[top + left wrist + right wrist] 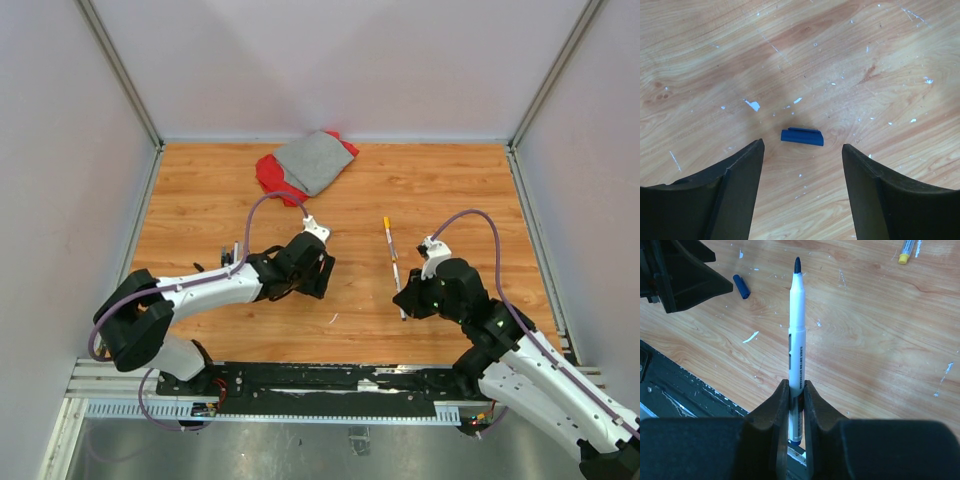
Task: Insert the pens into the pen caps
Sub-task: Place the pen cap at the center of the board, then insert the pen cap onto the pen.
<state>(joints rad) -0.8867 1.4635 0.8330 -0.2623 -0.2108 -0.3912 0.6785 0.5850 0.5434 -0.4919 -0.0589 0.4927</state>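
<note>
Left gripper point(802, 150): released. Its two dark fingers point(735, 195) are spread wide and grip nothing. It hangs over the table point(200, 200), just off the middle toward 9 o'clock in the top view.

Cap point(802, 136): a short dark-blue tube lying flat on the wood. It sits pretty much dead centre in the gap between the left fingers and is clear of both. The top view doesn't show it.

Right gripper point(796, 386): clenched on the pen, pinching the barrel near its back end.

Pen point(796, 330): white barrel with dark print, and the bare dark tip sticks straight out ahead of the fingers. In the top view it's around 4 o'clock from the middle of the table. Can't tell whether it touches the wood.

Cap vs pen: in the right wrist view the cap lies at about 8 o'clock from the pen's tip, near it but apart.

Yellow-ended pen point(389, 238): lies loose on the wood just beyond the held pen, toward 12 o'clock in the top view, with neither gripper on it.

Cloth point(305, 165): grey over red, bunched up at the 12 o'clock edge of the table, well apart from both grippers.

Scrap point(753, 105): a little white fleck at 10 o'clock from the cap, with more specks scattered around.
</note>
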